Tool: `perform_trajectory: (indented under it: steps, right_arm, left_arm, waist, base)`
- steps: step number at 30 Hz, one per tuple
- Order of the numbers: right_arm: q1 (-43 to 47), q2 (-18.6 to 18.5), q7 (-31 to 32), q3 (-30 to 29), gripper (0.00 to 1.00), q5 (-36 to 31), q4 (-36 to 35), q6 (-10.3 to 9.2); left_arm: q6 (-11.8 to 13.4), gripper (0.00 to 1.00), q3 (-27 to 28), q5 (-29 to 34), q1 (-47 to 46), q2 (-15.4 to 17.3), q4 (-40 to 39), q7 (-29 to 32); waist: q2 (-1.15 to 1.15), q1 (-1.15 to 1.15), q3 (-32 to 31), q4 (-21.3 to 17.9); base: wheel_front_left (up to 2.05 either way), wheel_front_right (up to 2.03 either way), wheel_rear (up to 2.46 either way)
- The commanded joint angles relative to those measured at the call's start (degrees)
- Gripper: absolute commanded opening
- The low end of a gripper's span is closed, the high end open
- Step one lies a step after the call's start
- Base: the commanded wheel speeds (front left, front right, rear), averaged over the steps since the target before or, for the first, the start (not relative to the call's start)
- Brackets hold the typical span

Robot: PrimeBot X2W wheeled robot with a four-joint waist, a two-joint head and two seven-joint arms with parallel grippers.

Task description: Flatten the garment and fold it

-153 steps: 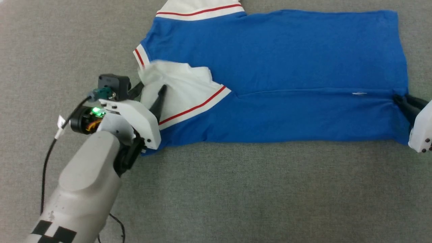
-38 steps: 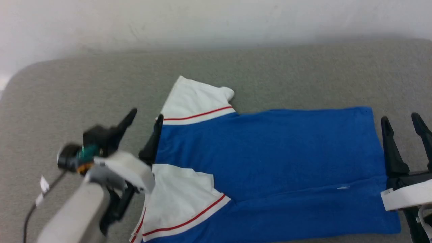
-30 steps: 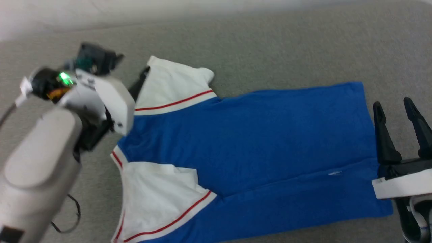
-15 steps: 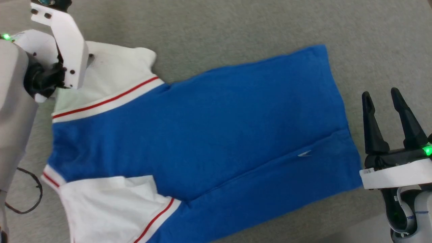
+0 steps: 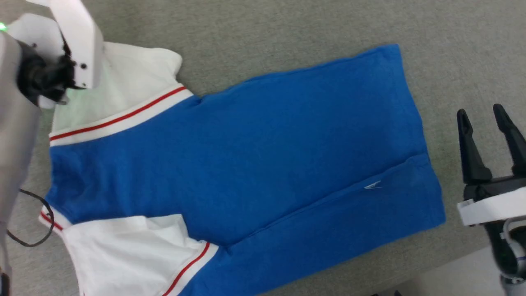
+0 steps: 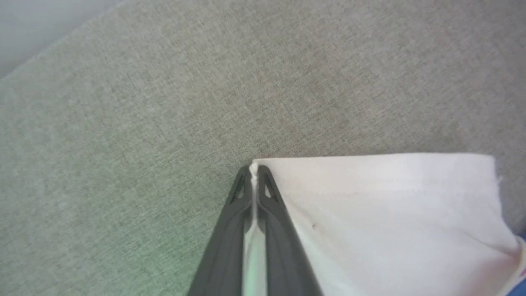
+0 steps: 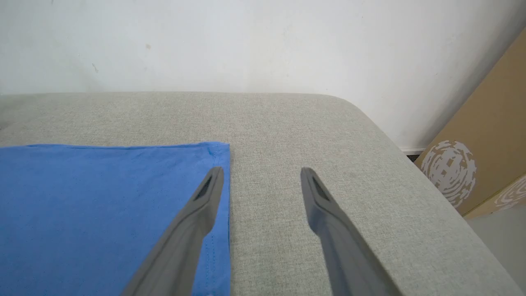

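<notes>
Pinching the outer corner of the far white sleeve (image 5: 127, 90), the left gripper (image 6: 253, 172) has its two dark fingers pressed together, with a sliver of white cloth showing between them in the left wrist view. One garment (image 5: 246, 156), a bright blue jersey shirt, lies spread on the grey upholstered surface (image 5: 287, 33). Its two white sleeves are toward the robot's left and its hem toward the right. The near sleeve (image 5: 131, 250) is folded in over the blue body, and each sleeve carries one thin red stripe. One small white mark (image 5: 372, 186) sits on the crease near the hem. The right gripper (image 5: 487, 119) is spread wide just beside the hem. In the right wrist view one of its fingers lines up with the hem's edge, but whether it touches the cloth cannot be told. One black cable (image 5: 24, 234) loops beside the left arm. One cardboard box (image 7: 485, 156) with white swirl prints stands past the surface's rounded corner, below a pale wall (image 7: 246, 41). Five seconds earlier the left gripper was at the near sleeve and the right gripper was at the hem corner. Now the left one has moved to the far sleeve and closed there, having been wide open earlier. The right one is off the cloth. The head camera has also turned, so the shirt runs slantwise.
</notes>
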Motion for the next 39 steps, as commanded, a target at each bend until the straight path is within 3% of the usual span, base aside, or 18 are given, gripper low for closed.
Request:
perform_trajectory:
  steps: [1,7,14,23,34,35,36,39]
  right_arm:
    - [-1.54,-2.37,1.96,0.45,1.0,0.13,-0.34,-0.05]
    - [-4.86,-12.26,15.6,4.16,1.0,5.4,0.12,-0.05]
    - [-12.51,-23.06,32.3,11.08,1.0,13.81,5.08,-0.05]
    - [-21.98,-30.7,42.35,18.67,1.0,16.93,14.6,-0.05]
    - [-28.24,-32.22,43.61,28.49,1.0,16.61,27.45,-0.05]
    - [-28.26,-32.2,43.79,29.16,0.4,17.07,28.3,-0.05]
    - [-28.34,-32.28,43.58,29.77,0.02,17.31,28.96,-0.05]
    - [-28.7,-32.38,41.9,31.2,0.0,18.04,30.55,-0.05]
  left_arm:
    - [-0.29,0.0,-1.32,1.08,3.82,-0.98,0.31,-2.98]
    - [-1.13,0.0,-2.69,3.96,4.76,-3.02,-3.94,-14.87]
    - [-0.53,0.0,-3.45,5.72,8.65,-3.66,-13.08,-23.94]
    - [3.17,0.0,-5.3,7.22,16.72,-3.56,-28.91,-27.25]
    - [6.95,0.0,-6.63,8.15,23.0,-3.84,-40.0,-29.53]
    - [7.18,0.0,-6.56,8.13,23.3,-3.86,-40.15,-29.86]
    - [7.33,0.0,-6.52,8.17,23.57,-3.83,-40.21,-30.21]
    - [7.8,0.0,-6.25,8.08,24.52,-3.78,-40.03,-31.47]
  waist:
    - [0.0,0.0,-2.68,2.85]
    - [0.0,0.0,-5.98,8.2]
    - [0.0,0.0,-7.71,15.04]
    - [0.0,0.0,-6.44,21.93]
    - [0.0,0.0,-5.41,25.94]
    - [0.0,0.0,-5.46,26.05]
    - [0.0,0.0,-5.54,26.11]
    - [0.0,0.0,-6.23,25.94]
  base:
    - [0.0,0.0,0.0]
    - [0.0,0.0,0.0]
    - [0.0,0.0,0.0]
    - [0.0,0.0,0.0]
    - [0.0,0.0,0.0]
    - [0.0,0.0,0.0]
    - [0.0,0.0,0.0]
    - [0.0,0.0,0.0]
